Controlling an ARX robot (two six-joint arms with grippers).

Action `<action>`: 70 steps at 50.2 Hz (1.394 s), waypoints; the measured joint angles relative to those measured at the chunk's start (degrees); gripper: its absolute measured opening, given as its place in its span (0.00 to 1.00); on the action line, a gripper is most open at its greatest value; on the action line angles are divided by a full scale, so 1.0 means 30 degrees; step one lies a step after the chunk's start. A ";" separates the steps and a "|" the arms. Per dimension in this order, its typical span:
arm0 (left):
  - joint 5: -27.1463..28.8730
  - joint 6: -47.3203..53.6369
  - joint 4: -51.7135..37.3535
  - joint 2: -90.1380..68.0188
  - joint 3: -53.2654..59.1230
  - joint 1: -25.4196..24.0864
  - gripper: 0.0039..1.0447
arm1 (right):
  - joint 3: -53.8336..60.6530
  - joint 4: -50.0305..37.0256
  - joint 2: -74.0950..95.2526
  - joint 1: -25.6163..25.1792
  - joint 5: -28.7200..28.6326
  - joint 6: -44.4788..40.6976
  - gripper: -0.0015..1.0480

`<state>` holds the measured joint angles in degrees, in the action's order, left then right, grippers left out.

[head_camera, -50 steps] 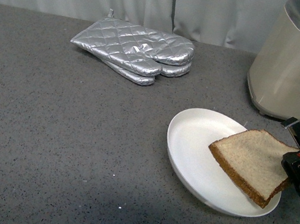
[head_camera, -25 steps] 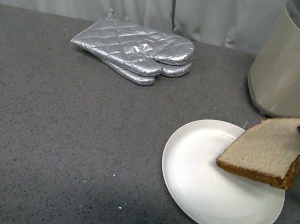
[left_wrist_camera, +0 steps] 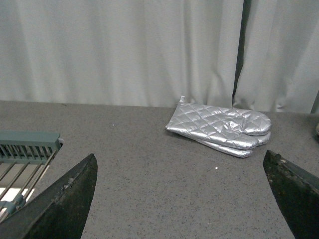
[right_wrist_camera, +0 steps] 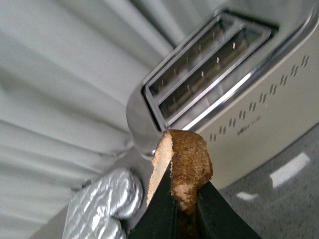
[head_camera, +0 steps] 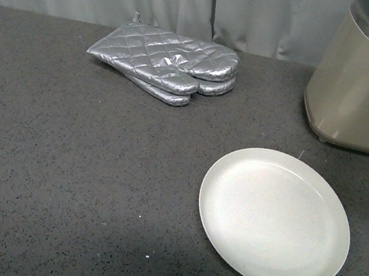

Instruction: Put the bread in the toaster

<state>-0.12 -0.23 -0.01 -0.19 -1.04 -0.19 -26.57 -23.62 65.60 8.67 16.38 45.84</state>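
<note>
Bread (right_wrist_camera: 183,158) is pinched across its thickness at the crust by the right gripper (right_wrist_camera: 185,201), whose jaws are set narrow on it. It is held in the air, clear of the white plate (head_camera: 276,218). The edge grip probably leaves the far edge free to enter a slot. In the front view only a corner of the slice shows, against the side wall of the toaster (head_camera: 354,92). Both chrome slots (right_wrist_camera: 209,69) face up and look vacant, so alignment over one is judged the remaining step. Left gripper (left_wrist_camera: 179,155) is spread wide and holds nothing, facing the oven mitts (head_camera: 167,64) from well apart.
</note>
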 joint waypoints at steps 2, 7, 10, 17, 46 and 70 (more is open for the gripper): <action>-0.0007 0.0000 0.0000 0.0000 0.0000 0.0000 0.94 | -0.0284 0.0466 -0.0561 -0.0313 0.0277 -0.0248 0.03; 0.0000 -0.0007 0.0000 0.0000 0.0000 0.0000 0.94 | -0.1610 0.1770 -0.2135 -0.1705 0.1494 -0.1231 0.03; 0.0000 0.0000 0.0000 0.0000 0.0000 0.0000 0.94 | -0.2484 0.1916 -0.2499 -0.2302 0.2455 -0.2164 0.03; 0.0000 -0.0007 0.0000 0.0000 0.0000 0.0000 0.94 | -0.3840 0.1443 -0.2499 -0.2645 0.4408 -0.4036 0.03; 0.0000 0.0000 0.0000 0.0000 0.0000 0.0000 0.94 | -0.6666 -0.4160 0.2149 -0.1996 0.9981 -1.4659 0.03; 0.0000 0.0000 0.0000 0.0000 0.0000 0.0000 0.94 | -0.6666 -0.8568 0.6229 -0.2273 0.9653 -1.7070 0.03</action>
<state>-0.12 -0.23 -0.01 -0.19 -1.04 -0.19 -46.57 -49.32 84.29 1.85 45.34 -5.37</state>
